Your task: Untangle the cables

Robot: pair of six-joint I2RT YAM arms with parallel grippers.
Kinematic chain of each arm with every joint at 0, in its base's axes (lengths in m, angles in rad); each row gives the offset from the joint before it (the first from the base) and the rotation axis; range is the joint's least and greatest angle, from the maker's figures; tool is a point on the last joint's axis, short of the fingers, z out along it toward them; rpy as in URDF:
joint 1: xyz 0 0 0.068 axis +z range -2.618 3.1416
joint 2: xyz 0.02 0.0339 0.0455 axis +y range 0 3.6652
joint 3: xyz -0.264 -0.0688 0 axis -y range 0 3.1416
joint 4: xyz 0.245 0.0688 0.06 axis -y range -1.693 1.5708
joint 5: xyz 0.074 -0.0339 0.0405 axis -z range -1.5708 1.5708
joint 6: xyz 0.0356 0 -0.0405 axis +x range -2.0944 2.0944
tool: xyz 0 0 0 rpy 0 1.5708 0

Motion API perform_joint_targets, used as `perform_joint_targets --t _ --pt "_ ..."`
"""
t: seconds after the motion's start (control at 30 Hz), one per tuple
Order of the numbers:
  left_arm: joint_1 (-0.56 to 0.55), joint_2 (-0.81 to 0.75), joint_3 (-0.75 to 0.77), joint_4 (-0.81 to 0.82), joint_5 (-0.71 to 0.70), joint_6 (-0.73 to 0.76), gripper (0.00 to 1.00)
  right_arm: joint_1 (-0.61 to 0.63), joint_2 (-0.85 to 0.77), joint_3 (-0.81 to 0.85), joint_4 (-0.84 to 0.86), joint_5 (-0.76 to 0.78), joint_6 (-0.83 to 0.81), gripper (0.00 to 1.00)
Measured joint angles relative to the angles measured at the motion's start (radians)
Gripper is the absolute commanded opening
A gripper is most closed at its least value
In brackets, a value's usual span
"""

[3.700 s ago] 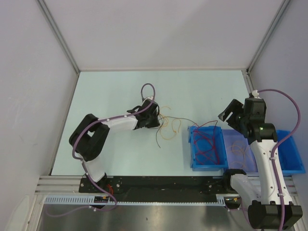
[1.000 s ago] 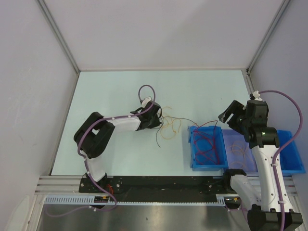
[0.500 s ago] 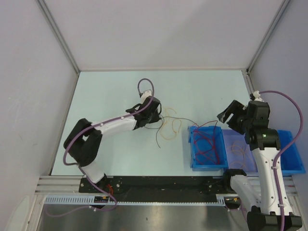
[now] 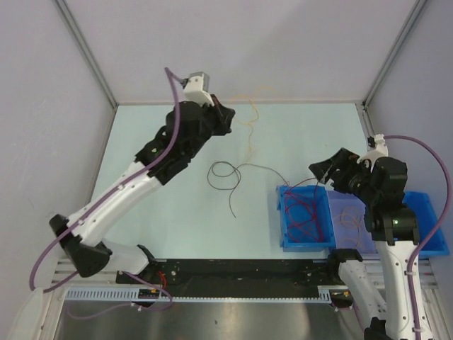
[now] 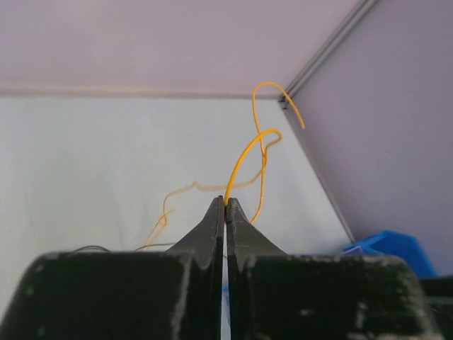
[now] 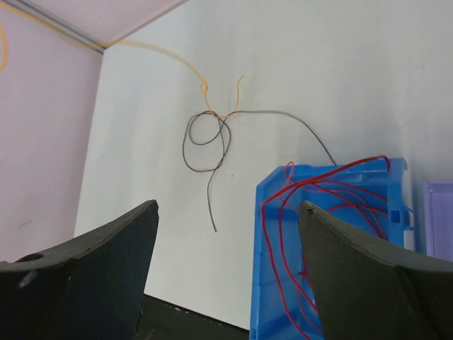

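Observations run left to right across your cell.

Your left arm (image 4: 120,195) reaches up from its base toward the far wall, well clear of the counter (image 4: 163,142).

Left tool (image 4: 225,119): pressed together and pinching the yellow cable (image 4: 249,120). In the left wrist view the fingertips (image 5: 212,219) meet, and the strand comes out from between them.

The yellow cable hangs in the air. It curls above the pinch near the far wall, then drops toward the counter. Its lower end reaches the dark cable (image 4: 223,173).

The dark cable lies flat near the middle of the counter. It forms a loop, with a tail pointing at the near edge. In the right wrist view yellow strands cross the top of that loop; you cannot tell whether they are knotted there. One long dark strand runs right and ends just beside the far left corner of the blue bin (image 4: 282,227).

The blue bin sits on the counter right of centre. The red cables (image 4: 304,212) are heaped inside it, and one loop rises at the far rim.

Right tool (image 4: 327,170): spread wide and holding nothing. It hovers off the counter near the far end of the blue bin, facing the dark cable.

The lavender bin (image 4: 338,205) touches the blue bin's right side. It holds pale orange strands (image 4: 352,223) and is partly hidden by your right arm.

A second blue bin (image 4: 433,237) stands at the far right. Its contents are hidden.
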Motion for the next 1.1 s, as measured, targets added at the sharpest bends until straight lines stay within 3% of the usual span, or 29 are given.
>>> perform_joint_targets --t 0.13,0.27,0.43,0.67,0.83,1.1 --pt "-0.014 -0.12 -0.015 0.013 0.0 0.035 0.0 0.001 -0.042 0.0 0.025 -0.034 0.002 0.84" --pt "-0.014 -0.185 -0.122 0.031 0.007 0.032 0.0 0.004 -0.055 0.0 0.055 -0.066 0.005 0.84" --pt "-0.014 -0.175 -0.318 -0.012 0.063 0.014 0.0 0.006 -0.042 0.0 0.059 -0.088 0.006 0.84" --pt "-0.014 -0.156 -0.342 -0.069 0.113 0.015 0.0 0.061 -0.001 0.0 0.064 -0.104 0.009 0.81" --pt "-0.014 -0.156 -0.316 -0.09 0.125 0.015 0.0 0.196 0.045 0.0 0.079 -0.066 0.01 0.78" --pt "-0.014 -0.143 -0.119 -0.119 0.131 0.015 0.0 0.597 0.095 0.0 0.113 0.241 0.042 0.72"
